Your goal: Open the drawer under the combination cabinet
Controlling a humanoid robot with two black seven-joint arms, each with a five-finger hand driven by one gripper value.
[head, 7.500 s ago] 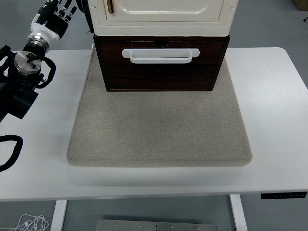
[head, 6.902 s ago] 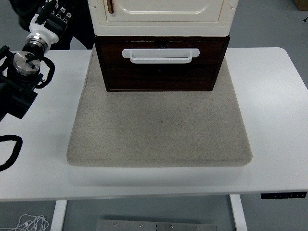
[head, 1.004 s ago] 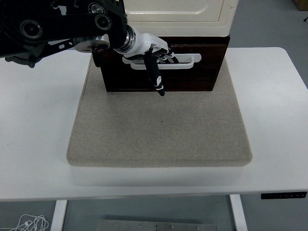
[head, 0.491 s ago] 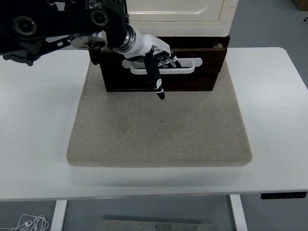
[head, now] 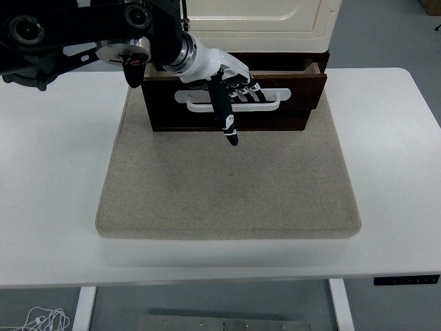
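A cream cabinet (head: 255, 17) stands on a dark wooden drawer (head: 296, 93) at the back of a grey mat (head: 227, 186). The drawer has a white handle (head: 272, 103) on its front and is pulled out a little toward me, with a gap showing at its top right. My left hand (head: 231, 89), white with black fingers, comes in from the upper left. Its fingers are hooked in the handle and its thumb points down in front of the drawer.
The mat lies on a white table (head: 48, 172), whose near edge runs along the bottom. A small control panel (head: 406, 279) sits under the front right edge.
My left arm swung in from the far left to the handle. In the last second the drawer slid out toward me with my hand on it.
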